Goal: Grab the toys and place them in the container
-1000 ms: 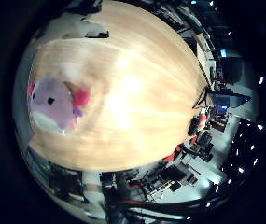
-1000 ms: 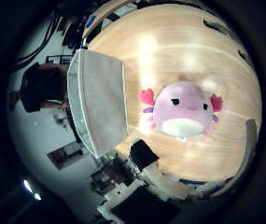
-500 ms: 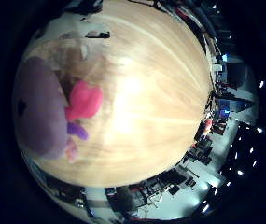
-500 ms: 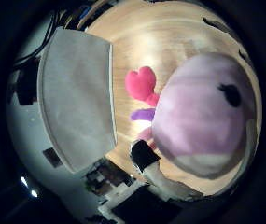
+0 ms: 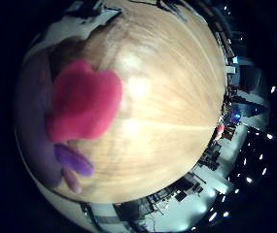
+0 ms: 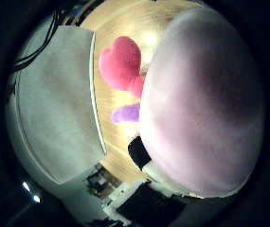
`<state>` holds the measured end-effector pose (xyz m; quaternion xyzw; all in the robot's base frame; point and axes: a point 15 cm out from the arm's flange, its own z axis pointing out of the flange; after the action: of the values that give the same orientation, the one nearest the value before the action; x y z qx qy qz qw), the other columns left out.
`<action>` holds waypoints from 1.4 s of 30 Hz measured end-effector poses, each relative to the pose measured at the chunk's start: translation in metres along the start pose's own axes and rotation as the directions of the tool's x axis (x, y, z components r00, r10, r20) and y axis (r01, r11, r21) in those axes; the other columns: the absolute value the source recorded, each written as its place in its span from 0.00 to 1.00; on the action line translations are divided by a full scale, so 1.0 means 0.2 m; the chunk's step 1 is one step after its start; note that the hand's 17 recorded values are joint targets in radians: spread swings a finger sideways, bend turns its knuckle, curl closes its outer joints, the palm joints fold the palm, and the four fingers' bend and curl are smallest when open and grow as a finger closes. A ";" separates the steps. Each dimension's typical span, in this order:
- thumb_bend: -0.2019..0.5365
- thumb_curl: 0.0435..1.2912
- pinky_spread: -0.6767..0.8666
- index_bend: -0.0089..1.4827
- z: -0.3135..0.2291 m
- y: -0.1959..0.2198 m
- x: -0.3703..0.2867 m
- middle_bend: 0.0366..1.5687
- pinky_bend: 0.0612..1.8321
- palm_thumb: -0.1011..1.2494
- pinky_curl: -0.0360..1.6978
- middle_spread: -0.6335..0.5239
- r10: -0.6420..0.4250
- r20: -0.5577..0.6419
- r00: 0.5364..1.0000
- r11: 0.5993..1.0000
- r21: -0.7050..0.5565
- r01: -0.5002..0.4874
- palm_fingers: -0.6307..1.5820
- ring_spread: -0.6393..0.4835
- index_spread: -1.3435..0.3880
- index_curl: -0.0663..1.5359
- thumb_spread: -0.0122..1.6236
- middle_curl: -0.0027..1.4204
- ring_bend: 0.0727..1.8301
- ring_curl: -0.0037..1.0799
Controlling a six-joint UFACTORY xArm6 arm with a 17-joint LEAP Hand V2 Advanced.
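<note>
Right now the plush toy (image 6: 203,109) is pressed up very close to the palm: in the thumb-side view its pale pink rounded body swells across the whole right half of the frame, from the upper right down to the lower right. A bright pink heart-shaped frill (image 6: 120,61) sticks out of it at the upper centre, and a small purple nub (image 6: 125,113) juts out just below that, both lying over the wooden tabletop (image 6: 120,28) that shows as a tan strip at the top. Beside the toy, filling the left of that frame, sits the grey fabric container (image 6: 58,113), its pale rim edge running down just next to the frill and the nub. The black tip of one of my fingers shows at the tabletop's edge, lower centre, touching the toy's outline. From the little-finger side the same frill looms large at the left, with bare wood grain spreading to the right. Little of the hand shows in either view, so I cannot tell how it is set.
</note>
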<state>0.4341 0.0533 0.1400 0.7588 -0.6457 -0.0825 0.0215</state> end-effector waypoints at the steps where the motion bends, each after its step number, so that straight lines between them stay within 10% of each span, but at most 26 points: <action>1: 0.45 0.24 0.24 0.09 0.00 0.00 0.00 0.27 0.88 0.62 0.12 0.35 0.003 0.001 1.000 1.000 0.002 -0.003 0.61 0.31 0.56 0.18 0.65 0.30 0.61 0.33; 8: 0.58 0.28 0.13 0.17 -0.13 -0.06 0.06 0.38 0.78 0.84 0.14 0.25 0.027 -0.002 1.000 0.995 0.091 -0.027 0.77 0.26 0.52 0.22 0.64 0.37 0.65 0.39; 25: 0.43 0.29 0.07 0.19 -0.73 0.01 0.06 0.41 0.67 0.93 0.18 0.19 0.045 -0.001 0.999 0.949 0.311 -0.042 0.80 0.26 0.48 0.32 0.60 0.45 0.63 0.42; 42: 0.30 0.31 0.05 0.15 -1.38 0.11 -0.64 0.40 0.64 0.98 0.21 0.18 -0.161 0.058 0.985 0.916 0.381 0.127 0.80 0.26 0.47 0.40 0.59 0.48 0.63 0.43</action>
<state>0.4350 0.1548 0.4266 0.7899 -0.5923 0.0079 -0.1587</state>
